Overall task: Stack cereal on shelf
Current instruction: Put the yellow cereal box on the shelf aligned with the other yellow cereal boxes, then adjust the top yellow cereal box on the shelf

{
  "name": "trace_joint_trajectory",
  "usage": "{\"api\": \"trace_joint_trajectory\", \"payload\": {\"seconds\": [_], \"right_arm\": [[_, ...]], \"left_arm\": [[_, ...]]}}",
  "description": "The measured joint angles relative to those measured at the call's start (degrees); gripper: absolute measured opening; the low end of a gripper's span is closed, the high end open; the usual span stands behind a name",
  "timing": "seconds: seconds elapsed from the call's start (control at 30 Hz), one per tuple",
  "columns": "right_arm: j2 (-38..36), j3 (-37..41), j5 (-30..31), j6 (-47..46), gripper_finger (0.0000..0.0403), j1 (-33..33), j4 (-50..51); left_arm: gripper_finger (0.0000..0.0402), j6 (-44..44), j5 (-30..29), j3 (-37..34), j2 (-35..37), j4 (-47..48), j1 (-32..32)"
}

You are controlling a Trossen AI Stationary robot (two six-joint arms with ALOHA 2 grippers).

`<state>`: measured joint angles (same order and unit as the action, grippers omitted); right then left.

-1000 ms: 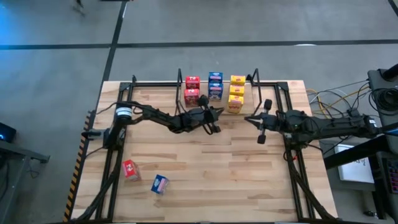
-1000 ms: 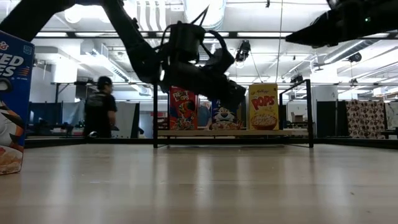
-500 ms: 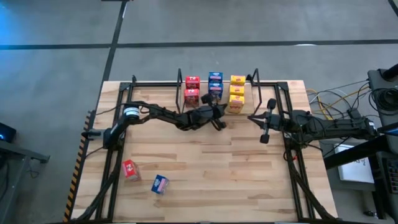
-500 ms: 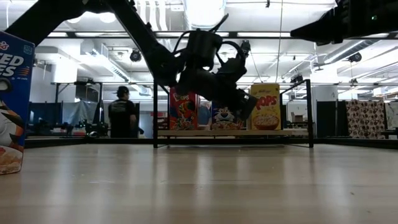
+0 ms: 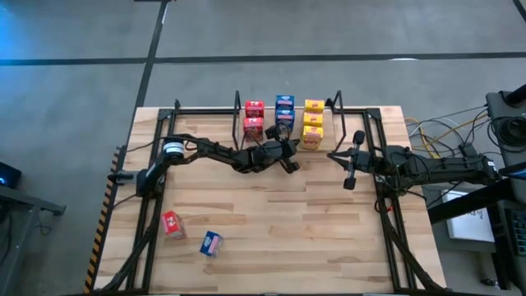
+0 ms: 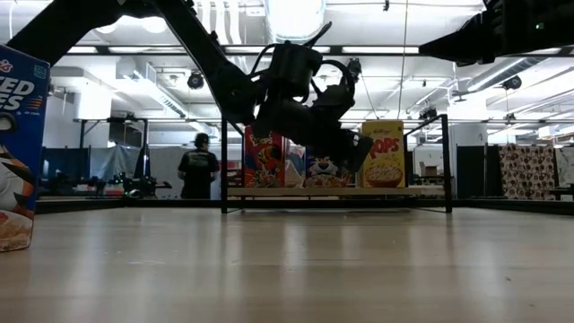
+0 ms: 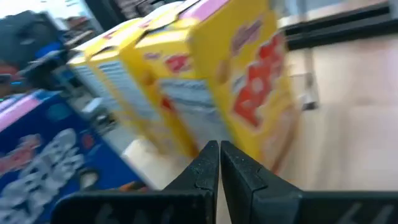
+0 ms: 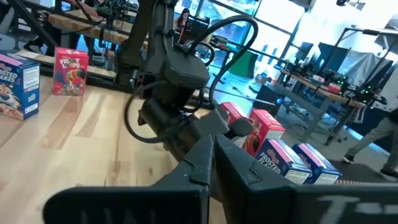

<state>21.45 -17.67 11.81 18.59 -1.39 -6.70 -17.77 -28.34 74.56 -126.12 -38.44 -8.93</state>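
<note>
The shelf [image 5: 362, 111] stands along the table's far edge. It carries two red boxes [image 5: 254, 117], two blue boxes [image 5: 284, 111] and three yellow boxes [image 5: 312, 122]. One red box [image 5: 171, 224] and one blue box [image 5: 211, 242] lie loose near the table's near left corner. My left gripper [image 5: 289, 158] is shut in front of the shelf. Its tips [image 7: 219, 148] point at the nearest yellow box [image 7: 249, 93], with a blue box [image 7: 37, 162] beside it. My right gripper [image 8: 211, 142] is shut and hovers over the table's right side [image 5: 335, 156]. My left gripper points its shut fingertips [image 7: 208, 155] at the lower front of the nearest yellow box [image 7: 273, 137], slanting down from the table's left and near side. I cannot tell whether they touch it.
The shelf's black upright posts [image 6: 446, 161] and the table's black frame rails [image 5: 156, 197] border the work area. The loose blue box looms large at the low view's left edge [image 6: 18, 144]. A person [image 6: 199, 170] walks in the room behind. Bare wood lies in the table's middle [image 5: 279, 222].
My left gripper moved slightly to the right and down, at the shelf's front by the blue and yellow boxes. My right gripper shifted slightly right. In the room behind, the person walked to the right.
</note>
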Motion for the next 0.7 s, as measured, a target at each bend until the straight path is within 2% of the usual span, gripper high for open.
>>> {"api": "trace_joint_trajectory", "payload": {"seconds": [0.07,0.37,0.53,0.7], "right_arm": [[0.0,0.0,0.2,0.0,0.0009,0.0,0.0],[0.0,0.0,0.2,-0.6,0.0009,0.0,0.0],[0.0,0.0,0.5,-1.4,0.0009,0.0,0.0],[0.5,-0.7,8.2,-7.2,0.0009,0.0,-0.4]], "left_arm": [[0.0000,0.9,2.6,0.1,0.0,0.0,0.0],[0.0000,2.0,2.6,0.2,0.1,-0.1,-0.1],[0.0000,1.5,-3.3,-0.1,0.5,0.0,0.3],[0.0000,-1.1,-4.7,-1.2,3.2,0.0,1.8]]}}
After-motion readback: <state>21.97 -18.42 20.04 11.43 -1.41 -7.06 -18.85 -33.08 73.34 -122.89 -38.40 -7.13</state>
